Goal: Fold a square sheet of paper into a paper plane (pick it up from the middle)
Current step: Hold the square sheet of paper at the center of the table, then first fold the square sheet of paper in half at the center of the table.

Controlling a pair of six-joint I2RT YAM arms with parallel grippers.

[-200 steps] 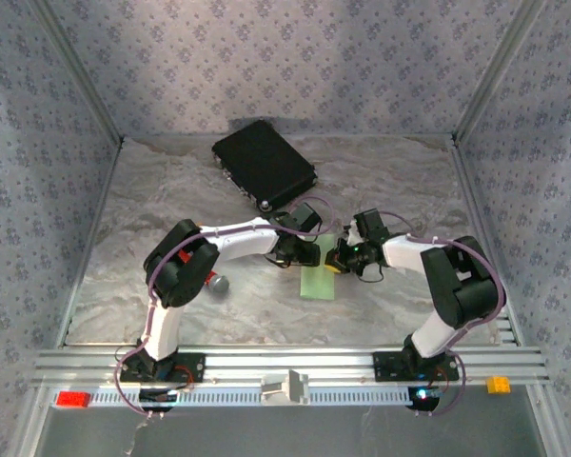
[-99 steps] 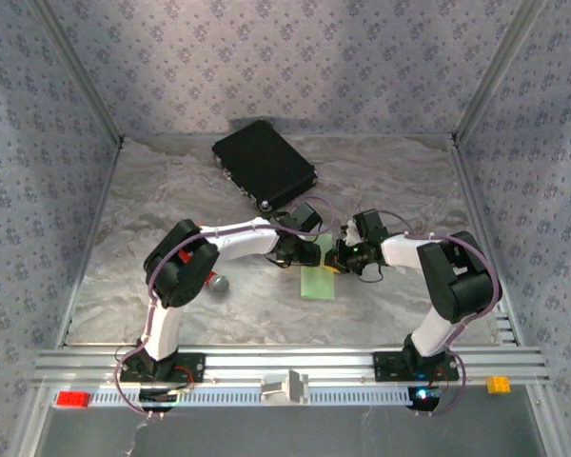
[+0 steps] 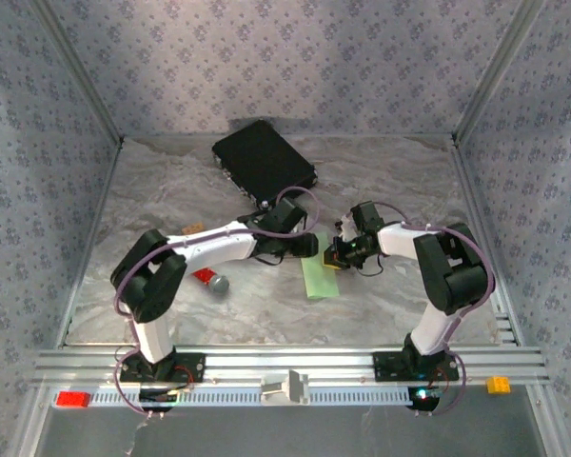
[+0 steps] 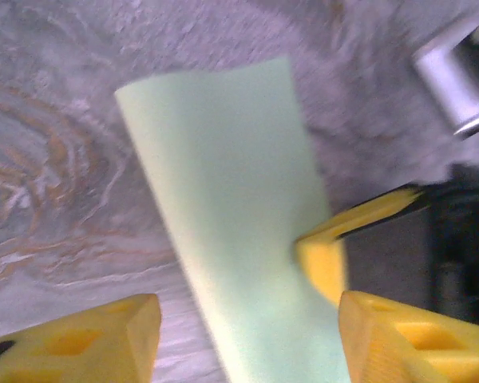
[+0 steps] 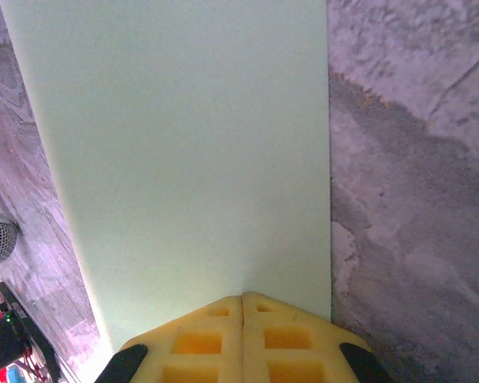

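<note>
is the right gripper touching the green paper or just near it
Touching. In the right wrist view, the right gripper has its jaws shut on the edge of the green paper, and the sheet runs straight out from them with no gap.

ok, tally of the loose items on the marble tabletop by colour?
Light green: 1, narrow sheet of thin paper
Black: 1, flat rectangular case
Red and grey: 1, red-handled tool with a round grey head
Orange: 1, small item partly hidden by the left arm
Total: 4
</note>
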